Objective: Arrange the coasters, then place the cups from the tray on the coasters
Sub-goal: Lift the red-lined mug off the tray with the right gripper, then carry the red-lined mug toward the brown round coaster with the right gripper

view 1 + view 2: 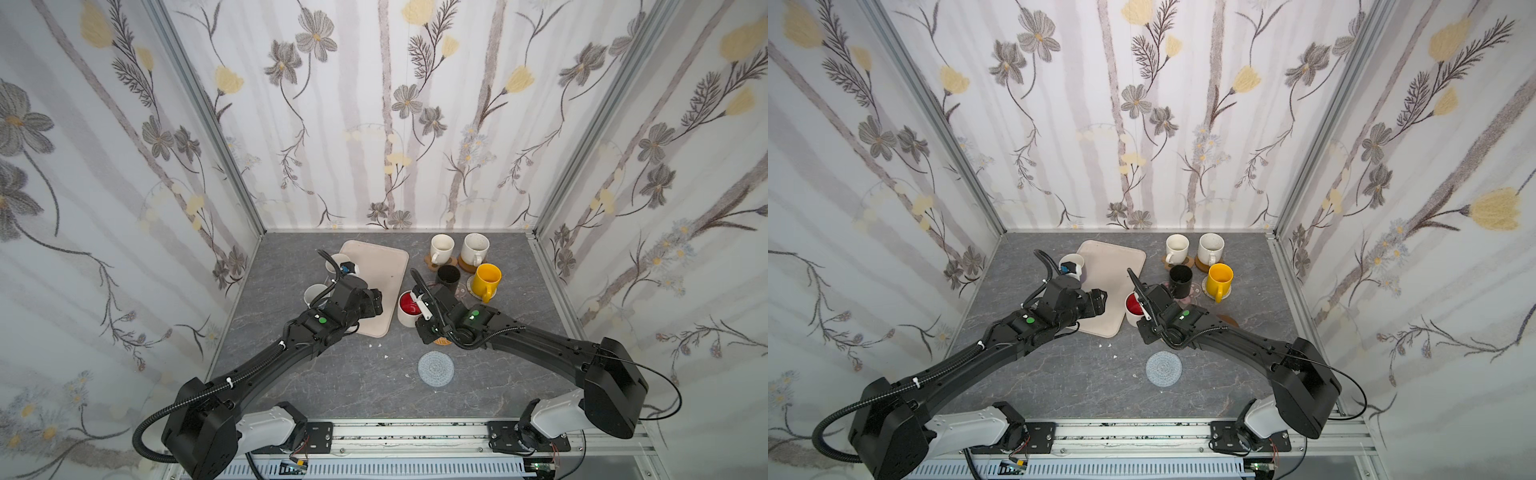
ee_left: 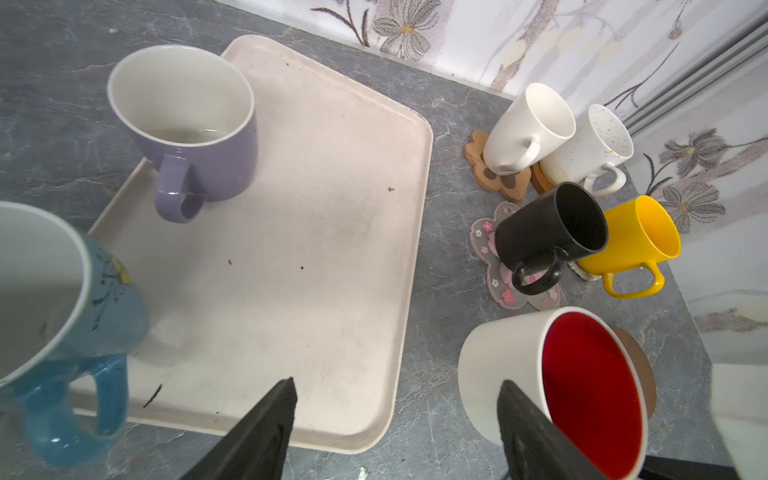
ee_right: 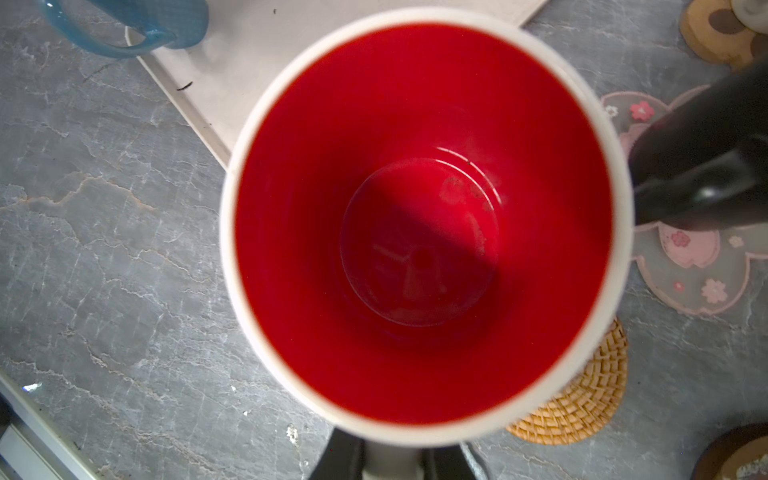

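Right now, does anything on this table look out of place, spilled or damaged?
Yes: small white fragments lie on the table between the tray and the grey-blue coaster, like chips or crumbs. The tray also carries dark specks.

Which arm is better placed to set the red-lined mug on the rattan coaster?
Right. The right jaws are shut on the red-lined mug, and the rattan coaster lies just beside it. The left jaws stand open over the tray, holding nothing.

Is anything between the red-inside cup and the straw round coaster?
Nothing visible. The woven rattan round coaster, bare where it shows, lies right beside the white mug with red inside; the black mug only stands nearby.
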Controlling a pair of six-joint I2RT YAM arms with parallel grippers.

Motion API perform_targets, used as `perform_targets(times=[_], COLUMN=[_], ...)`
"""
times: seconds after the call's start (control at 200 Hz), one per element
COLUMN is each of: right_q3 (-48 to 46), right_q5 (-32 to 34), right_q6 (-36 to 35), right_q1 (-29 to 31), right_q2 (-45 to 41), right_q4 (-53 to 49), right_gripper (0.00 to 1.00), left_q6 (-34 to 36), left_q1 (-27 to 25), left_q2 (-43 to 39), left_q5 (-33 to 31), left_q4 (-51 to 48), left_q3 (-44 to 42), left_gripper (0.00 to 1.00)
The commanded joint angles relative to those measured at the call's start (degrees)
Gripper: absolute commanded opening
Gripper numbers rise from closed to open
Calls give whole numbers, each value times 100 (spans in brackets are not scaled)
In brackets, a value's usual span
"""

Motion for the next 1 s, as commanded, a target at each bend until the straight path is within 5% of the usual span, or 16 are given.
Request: perform_targets(times=[0.0, 0.265, 0.525, 0.994], right_q3=[-278, -1433, -1948, -2259], right_q5=[191, 225, 950, 1582], right_q6=[327, 741, 1069, 1939], right_q1=[-195, -1012, -1483, -2306], right_q2=[-367, -1563, -2329, -2293], right_q4=[466, 526, 173, 55], right_gripper=[0, 0, 0, 0], left_q6=[-101, -60, -38, 51], left_q1=[-125, -398, -506, -541], left_q2=[280, 995, 1429, 1724], left_q5=[-160, -133, -48, -6], left_q4=[350, 537, 677, 789], left_q3=[177, 554, 798, 904], left_gripper=[79, 79, 79, 79])
